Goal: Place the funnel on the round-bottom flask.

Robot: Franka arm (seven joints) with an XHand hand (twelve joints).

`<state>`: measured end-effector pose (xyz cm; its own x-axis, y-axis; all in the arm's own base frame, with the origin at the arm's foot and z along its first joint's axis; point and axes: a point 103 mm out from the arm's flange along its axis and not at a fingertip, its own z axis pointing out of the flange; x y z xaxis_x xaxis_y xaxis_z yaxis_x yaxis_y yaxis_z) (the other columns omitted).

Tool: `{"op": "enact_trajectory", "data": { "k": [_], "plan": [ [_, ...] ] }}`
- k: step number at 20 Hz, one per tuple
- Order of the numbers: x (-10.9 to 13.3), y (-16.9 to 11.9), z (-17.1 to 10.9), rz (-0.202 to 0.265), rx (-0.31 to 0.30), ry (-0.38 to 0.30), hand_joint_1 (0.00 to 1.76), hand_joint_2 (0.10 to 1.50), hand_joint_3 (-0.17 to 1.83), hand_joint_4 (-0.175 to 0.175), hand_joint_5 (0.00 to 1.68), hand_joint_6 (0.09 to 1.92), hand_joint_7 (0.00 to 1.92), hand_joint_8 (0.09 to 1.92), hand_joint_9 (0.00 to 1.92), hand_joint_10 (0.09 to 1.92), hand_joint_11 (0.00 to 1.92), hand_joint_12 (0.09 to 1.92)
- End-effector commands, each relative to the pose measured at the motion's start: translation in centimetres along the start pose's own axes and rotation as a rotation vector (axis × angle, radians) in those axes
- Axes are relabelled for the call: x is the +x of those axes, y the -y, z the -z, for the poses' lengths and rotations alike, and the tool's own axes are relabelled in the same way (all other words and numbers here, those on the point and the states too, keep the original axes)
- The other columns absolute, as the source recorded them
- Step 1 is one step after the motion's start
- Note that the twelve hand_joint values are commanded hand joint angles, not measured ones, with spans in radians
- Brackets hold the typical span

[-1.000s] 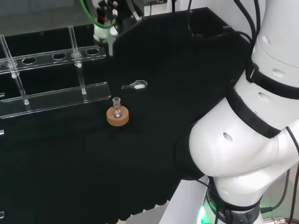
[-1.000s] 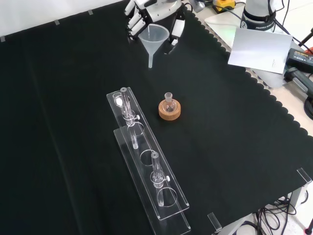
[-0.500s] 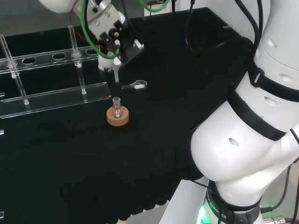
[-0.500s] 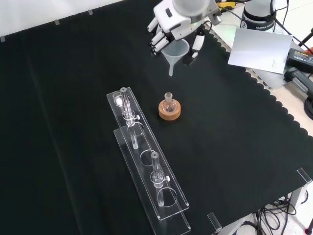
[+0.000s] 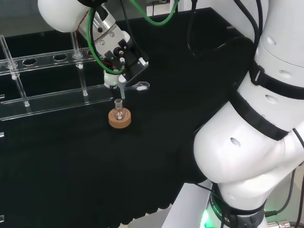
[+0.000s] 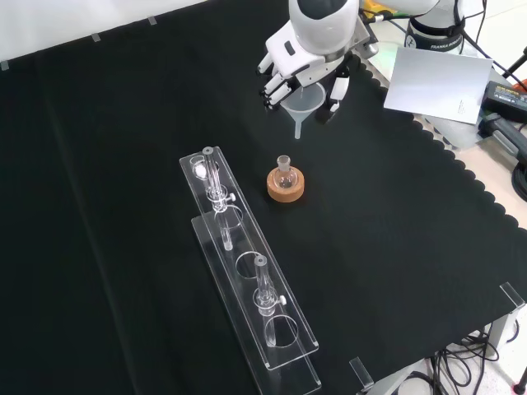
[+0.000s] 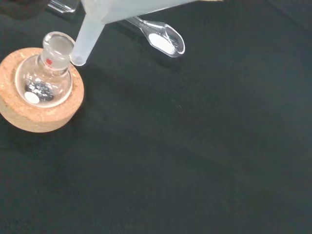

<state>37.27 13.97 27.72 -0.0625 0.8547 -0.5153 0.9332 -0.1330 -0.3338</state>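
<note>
A small clear round-bottom flask (image 6: 284, 169) stands upright in a cork ring (image 6: 286, 187) near the middle of the cloth. The hand (image 6: 315, 43) is shut on a translucent white funnel (image 6: 303, 100) and holds it upright, stem down, in the air a little beyond the flask in the front view. In the head view the hand (image 5: 119, 45) carries the funnel (image 5: 113, 79) just above and behind the flask (image 5: 118, 110). Through the wrist view the funnel stem (image 7: 89, 37) ends right beside the neck of the flask (image 7: 50, 74), outside the mouth, over the cork ring (image 7: 34, 119).
A clear spoon with white powder (image 5: 137, 86) lies on the cloth just behind the flask in the head view. A long clear tube rack (image 6: 247, 276) holding glass tubes runs along the flask's left in the front view. A grey sheet (image 6: 436, 78) lies past the cloth's scalloped edge.
The hand has carried the funnel down and toward the flask; its stem tip now hangs close to the flask's neck. Flask, cork ring, spoon and rack have stayed put.
</note>
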Motion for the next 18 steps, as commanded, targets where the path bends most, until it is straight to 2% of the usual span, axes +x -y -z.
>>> {"op": "enact_trajectory", "data": {
  "k": [1,8,18],
  "plan": [
    [1.1,-2.1,-0.3,-0.019,-0.021,-0.004,0.80,0.75,0.52,-0.023,0.79,0.77,0.89,0.73,1.22,0.43,0.81,1.18],
    [1.8,-2.7,-0.1,-0.015,-0.031,-0.005,0.80,0.75,0.52,-0.024,0.79,0.78,0.89,0.74,1.21,0.44,0.81,1.18],
    [2.0,-4.2,-0.5,-0.002,-0.048,-0.042,0.82,0.75,0.53,-0.031,0.81,0.78,0.89,0.74,1.22,0.45,0.84,1.18]
  ]
}}
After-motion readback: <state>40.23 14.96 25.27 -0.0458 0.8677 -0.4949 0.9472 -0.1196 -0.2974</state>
